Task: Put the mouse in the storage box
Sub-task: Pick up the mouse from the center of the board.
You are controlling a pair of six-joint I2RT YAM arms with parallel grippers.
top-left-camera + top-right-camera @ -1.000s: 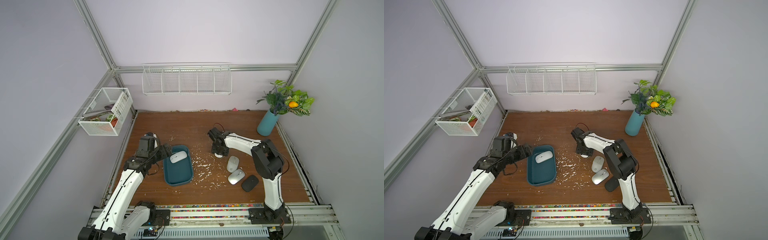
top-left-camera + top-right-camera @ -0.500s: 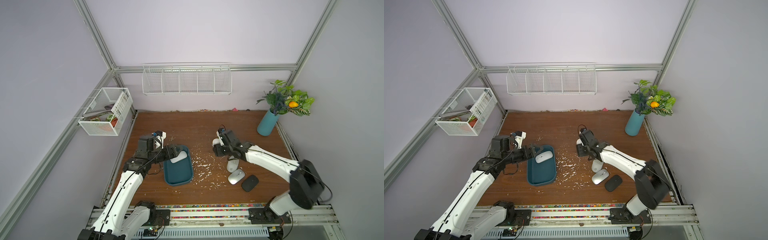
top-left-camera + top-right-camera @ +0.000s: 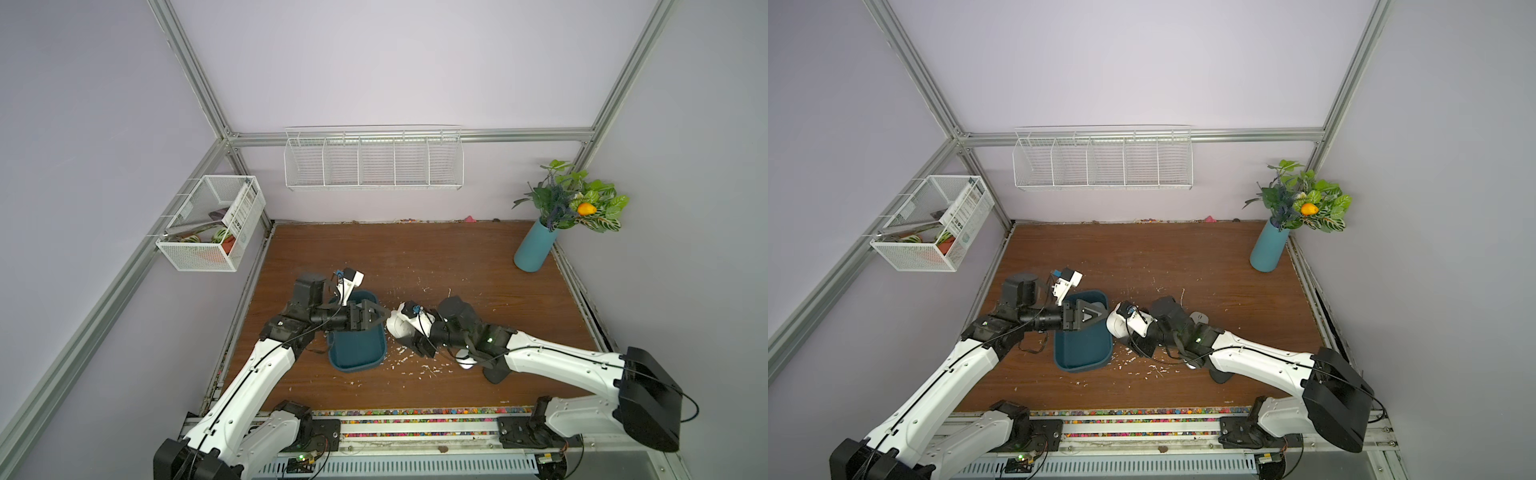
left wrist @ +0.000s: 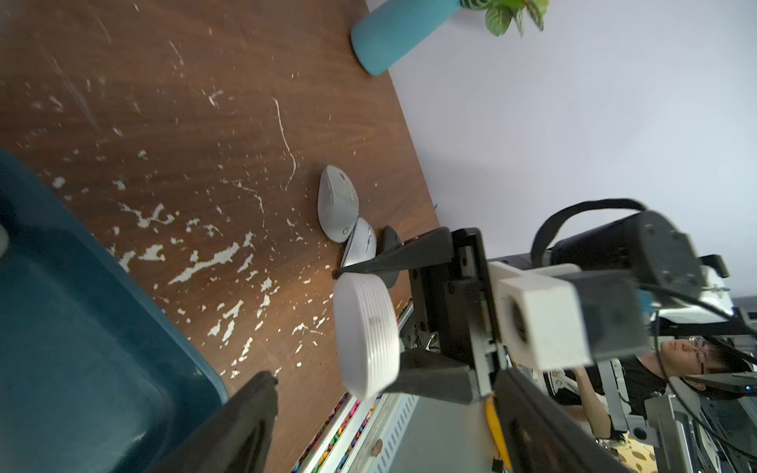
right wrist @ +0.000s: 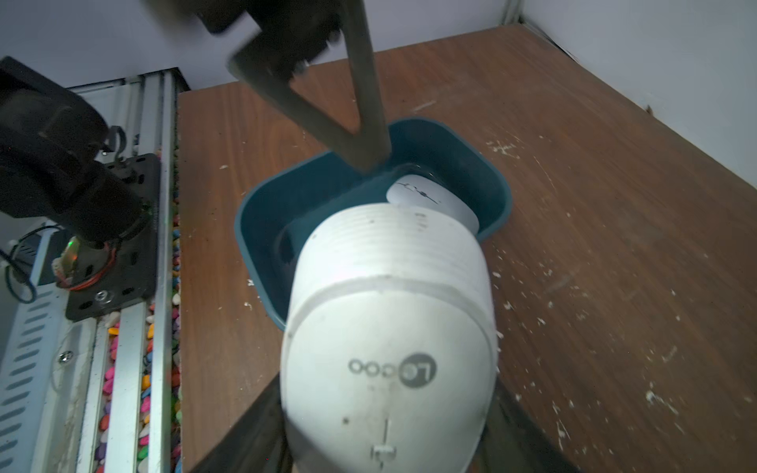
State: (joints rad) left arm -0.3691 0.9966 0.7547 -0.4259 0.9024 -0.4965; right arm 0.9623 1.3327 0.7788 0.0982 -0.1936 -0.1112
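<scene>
Nearly there: right gripper (image 3: pixel 400 329) clamps white ribbed mouse (image 5: pixel 389 348) right of dark teal plastic storage box (image 3: pixel 353 368); left gripper (image 3: pixel 383 319) gapes. Next: left gripper takes mouse over from right.

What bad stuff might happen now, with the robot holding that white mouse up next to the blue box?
The white mouse in the right gripper hangs very near the open left gripper, so they might bump. It looks just outside the storage box rim, so dropped now it may hit the rim or table. A second mouse already lies inside and might get landed on.
</scene>
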